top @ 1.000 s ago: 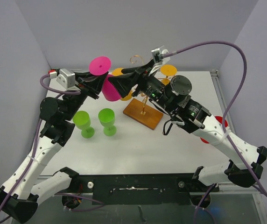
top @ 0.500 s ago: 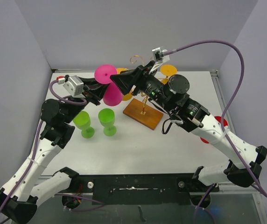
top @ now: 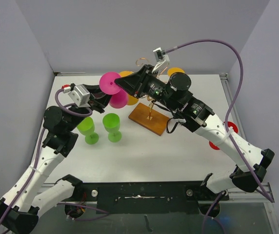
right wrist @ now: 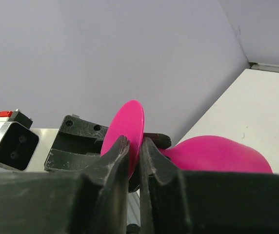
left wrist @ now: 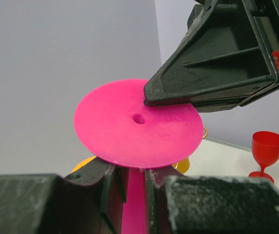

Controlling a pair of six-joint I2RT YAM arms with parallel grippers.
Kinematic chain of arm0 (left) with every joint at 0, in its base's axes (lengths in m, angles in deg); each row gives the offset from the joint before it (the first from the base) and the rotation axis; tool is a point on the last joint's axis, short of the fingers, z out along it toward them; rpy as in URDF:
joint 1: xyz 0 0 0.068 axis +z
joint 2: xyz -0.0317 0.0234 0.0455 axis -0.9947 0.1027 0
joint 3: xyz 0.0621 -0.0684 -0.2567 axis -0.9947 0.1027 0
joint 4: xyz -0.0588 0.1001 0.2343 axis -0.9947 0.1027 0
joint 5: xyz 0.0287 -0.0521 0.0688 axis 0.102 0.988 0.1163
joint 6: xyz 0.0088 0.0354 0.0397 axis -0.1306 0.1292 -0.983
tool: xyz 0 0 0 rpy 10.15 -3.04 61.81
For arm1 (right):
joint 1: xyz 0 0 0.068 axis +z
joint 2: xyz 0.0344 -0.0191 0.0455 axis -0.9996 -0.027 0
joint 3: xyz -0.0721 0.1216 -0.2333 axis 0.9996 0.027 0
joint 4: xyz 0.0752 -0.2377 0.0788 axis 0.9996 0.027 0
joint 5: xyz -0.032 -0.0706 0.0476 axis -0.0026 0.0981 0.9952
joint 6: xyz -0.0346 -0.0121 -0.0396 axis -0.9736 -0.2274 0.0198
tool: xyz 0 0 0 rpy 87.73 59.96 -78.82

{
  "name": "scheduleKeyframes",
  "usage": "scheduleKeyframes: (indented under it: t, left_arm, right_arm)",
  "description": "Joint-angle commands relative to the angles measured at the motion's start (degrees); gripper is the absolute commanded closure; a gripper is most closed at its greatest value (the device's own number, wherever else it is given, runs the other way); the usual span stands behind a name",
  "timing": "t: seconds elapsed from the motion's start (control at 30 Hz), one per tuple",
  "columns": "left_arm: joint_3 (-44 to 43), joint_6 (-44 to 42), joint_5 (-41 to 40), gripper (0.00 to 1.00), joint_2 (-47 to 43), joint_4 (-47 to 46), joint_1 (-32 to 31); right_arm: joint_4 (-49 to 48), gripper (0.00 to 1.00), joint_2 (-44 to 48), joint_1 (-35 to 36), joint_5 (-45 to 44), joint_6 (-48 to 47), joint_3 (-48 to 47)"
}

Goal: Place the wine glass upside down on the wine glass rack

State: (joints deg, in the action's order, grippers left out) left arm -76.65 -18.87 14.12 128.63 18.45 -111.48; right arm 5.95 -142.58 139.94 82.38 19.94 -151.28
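A pink wine glass [top: 111, 83] hangs in the air above the table's back left, tilted with its round foot up and away from the rack. My left gripper [top: 102, 97] is shut on its stem [left wrist: 135, 195], just under the foot [left wrist: 125, 126]. Coming from the right, my right gripper [top: 121, 84] is shut on the edge of that foot [right wrist: 129, 122], one finger on each face; the bowl [right wrist: 212, 153] shows behind it. The wine glass rack [top: 149, 118], gold wire on a brown wooden base, stands just right of the glass, partly hidden by my right arm.
Two yellow glasses [top: 176, 72] hang on the rack. Two green glasses [top: 87, 128] [top: 112, 126] stand upright on the table under my left arm. A red glass [top: 229, 127] stands at the right, behind my right forearm. Walls close in the back and sides.
My right gripper's jaws have closed from wide open onto the pink foot. The left gripper has carried the glass a little to the right, toward the rack.
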Motion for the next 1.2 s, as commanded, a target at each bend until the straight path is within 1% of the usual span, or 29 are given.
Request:
scheduleKeyframes:
  t: [0.0, 0.03, 0.17, 0.27, 0.3, 0.4, 0.47, 0.53, 0.6, 0.8, 0.9, 0.97, 1.03, 1.17]
  left_arm:
    - [-0.5, -0.1, -1.2, 1.0, -2.3, -5.0, -0.1]
    - [-0.4, 0.0, -2.3, 0.99, -2.7, -5.0, -0.1]
    - [-0.4, 0.8, -3.0, 0.85, -4.0, -4.7, -0.1]
    - [-0.9, 1.2, -2.2, 0.72, -4.9, -3.6, -0.1]
    - [-1.1, 1.5, -2.2, 0.65, -5.2, -3.1, -0.1]
    - [-1.2, 2.2, -2.6, 0.5, -6.3, -2.9, -0.1]
    - [-1.8, 2.0, -3.1, 0.43, -7.2, -1.9, -0.1]
    - [-2.1, 1.6, -4.4, 0.4, -8.1, -0.5, -0.1]
    - [-1.9, 1.4, -5.9, 0.38, -9.1, 1.1, -0.1]
    - [0.7, 0.6, -12.6, 0.37, -12.1, 7.6, -0.1]
    - [3.8, 1.2, -17.7, 0.37, -13.6, 8.3, -0.1]
    - [5.3, 1.3, -20.6, 0.37, -14.4, 9.2, -0.1]
    - [6.9, 1.1, -22.6, 0.37, -15.1, 10.4, -0.1]
    - [10.3, 1.0, -24.9, 0.37, -16.5, 10.8, -0.1]
  right_arm:
    - [-1.5, 0.96, -0.1, -0.8, 3.9, 3.1, -1.9]
    - [-1.7, 1.0, 0.1, -0.9, 4.2, 3.4, -1.9]
    - [-3.2, 1.0, 0.7, -1.7, 6.6, 4.7, -2.0]
    - [-5.4, 1.0, 1.6, -1.9, 8.9, 5.4, -1.9]
    - [-6.1, 1.0, 2.0, -2.1, 9.9, 5.8, -1.9]
    - [-8.3, 1.0, 2.8, -2.6, 12.7, 7.4, -2.0]
    - [-9.2, 1.0, 3.5, -3.2, 13.8, 7.4, -2.2]
    - [-9.1, 1.0, 4.3, -3.8, 13.2, 5.3, -2.6]
    - [-7.5, 1.0, 5.1, -4.4, 10.2, 2.4, -3.3]
    - [-7.3, 1.0, 6.7, -7.0, 2.9, -6.6, -3.7]
    - [-6.4, 1.0, 5.6, -9.7, 0.6, -10.6, -5.9]
    - [-5.5, 1.0, 4.3, -13.6, -1.3, -11.9, -8.0]
    - [-6.4, 1.0, 2.7, -17.6, -0.2, -11.8, -8.8]
    - [-8.4, 1.0, -1.8, -25.5, 6.2, -8.9, -10.4]
